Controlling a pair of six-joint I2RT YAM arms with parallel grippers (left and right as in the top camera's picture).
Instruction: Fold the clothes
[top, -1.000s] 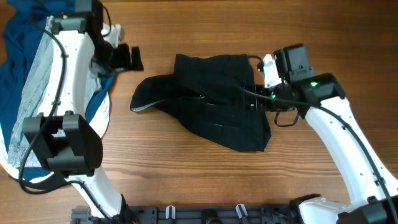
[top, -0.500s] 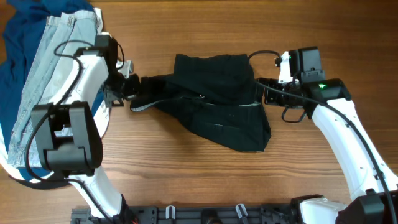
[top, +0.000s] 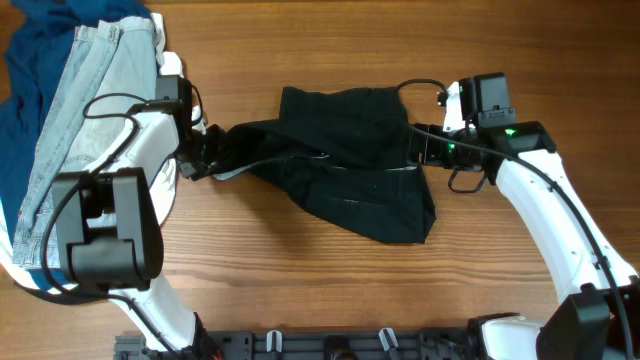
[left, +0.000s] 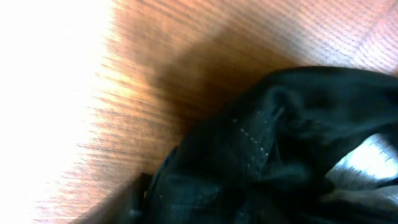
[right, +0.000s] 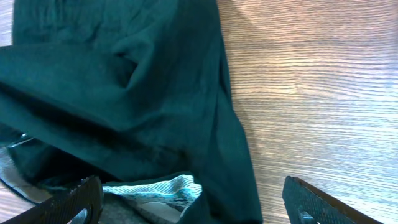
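The clothes, black shorts (top: 350, 170), lie crumpled in the middle of the wooden table, with a pale lining strip showing at their left tip and right side. My left gripper (top: 207, 152) is at the left tip. In the left wrist view black fabric (left: 280, 137) fills the space at the jaws and only one dark finger (left: 138, 194) shows, so their gap is hidden. My right gripper (top: 415, 148) is at the shorts' right edge. It is open (right: 196, 202), its fingers wide apart on either side of the black cloth (right: 124, 93) and striped lining (right: 161, 190).
Light-blue jeans (top: 70, 130) lie over a dark blue garment (top: 30, 50) at the far left, just behind the left arm. A black rail (top: 320, 345) runs along the table's front edge. Bare wood (right: 311, 93) lies right of the shorts.
The left gripper came down onto the shorts' left tip and now sits in the fabric. The right gripper shifted slightly at the shorts' right edge.
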